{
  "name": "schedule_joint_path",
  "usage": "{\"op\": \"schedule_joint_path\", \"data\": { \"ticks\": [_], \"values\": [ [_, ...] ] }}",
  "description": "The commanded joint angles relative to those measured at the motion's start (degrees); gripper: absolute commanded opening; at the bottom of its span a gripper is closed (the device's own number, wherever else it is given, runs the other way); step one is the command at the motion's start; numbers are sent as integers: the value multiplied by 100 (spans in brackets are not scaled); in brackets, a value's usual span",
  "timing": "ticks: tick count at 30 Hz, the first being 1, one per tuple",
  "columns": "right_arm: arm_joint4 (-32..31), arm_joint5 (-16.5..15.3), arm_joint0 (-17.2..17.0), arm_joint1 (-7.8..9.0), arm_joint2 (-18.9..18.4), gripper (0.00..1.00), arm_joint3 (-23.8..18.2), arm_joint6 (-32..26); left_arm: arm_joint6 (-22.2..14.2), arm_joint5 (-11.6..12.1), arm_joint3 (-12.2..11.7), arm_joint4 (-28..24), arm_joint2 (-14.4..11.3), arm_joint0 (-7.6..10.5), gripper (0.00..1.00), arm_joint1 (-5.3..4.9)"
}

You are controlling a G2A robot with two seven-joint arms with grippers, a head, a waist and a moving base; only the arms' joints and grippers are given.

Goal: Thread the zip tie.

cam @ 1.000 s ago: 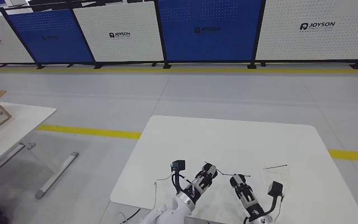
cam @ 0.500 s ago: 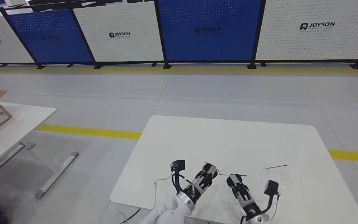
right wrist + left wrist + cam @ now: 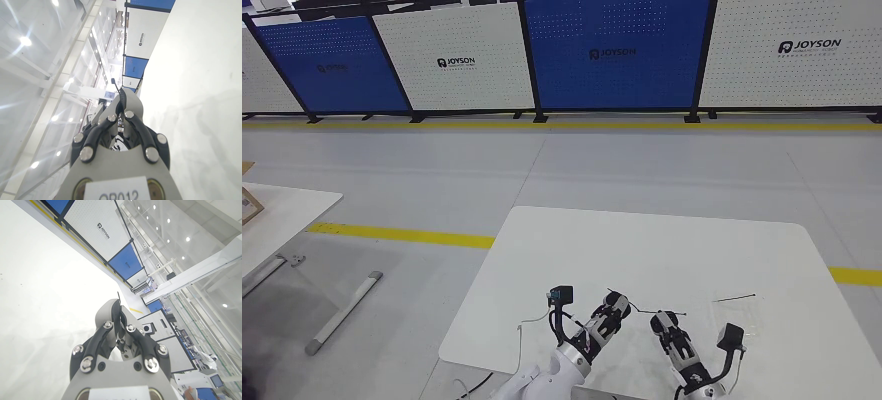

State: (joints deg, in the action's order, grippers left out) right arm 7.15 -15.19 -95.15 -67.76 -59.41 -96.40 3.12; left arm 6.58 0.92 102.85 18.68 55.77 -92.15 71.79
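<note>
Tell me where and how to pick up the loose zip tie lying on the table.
Take the loose zip tie near the middle of its strap, coming straight down from above with the jaws straddling its width. It lies flat and thin on the table, so a side approach would probably find no edge to pinch.

Industrial hall: pegboard partitions, floor lines

part of the held zip tie seems hidden between the fingers.
</note>
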Motion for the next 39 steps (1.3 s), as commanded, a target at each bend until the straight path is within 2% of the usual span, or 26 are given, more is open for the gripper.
{"op": "schedule_joint_path", "data": {
  "ticks": [1, 7, 17, 31, 39],
  "values": [
    [-22, 2, -26, -6, -24, 0, -19, 10, 0, 0, 0, 0, 0, 0, 0, 0],
    [-62, 20, -72, -28, -68, 0, -63, -2, 0, 0, 0, 0, 0, 0, 0, 0],
    [-201, 228, -11, -95, -33, 0, -73, 73, 0, 0, 0, 0, 0, 0, 0, 0],
    [-236, 70, -211, -133, -197, 0, -169, 105, 0, 0, 0, 0, 0, 0, 0, 0],
    [-262, 88, -239, -164, -225, 0, -179, 68, 0, 0, 0, 0, 0, 0, 0, 0]
  ]
}}
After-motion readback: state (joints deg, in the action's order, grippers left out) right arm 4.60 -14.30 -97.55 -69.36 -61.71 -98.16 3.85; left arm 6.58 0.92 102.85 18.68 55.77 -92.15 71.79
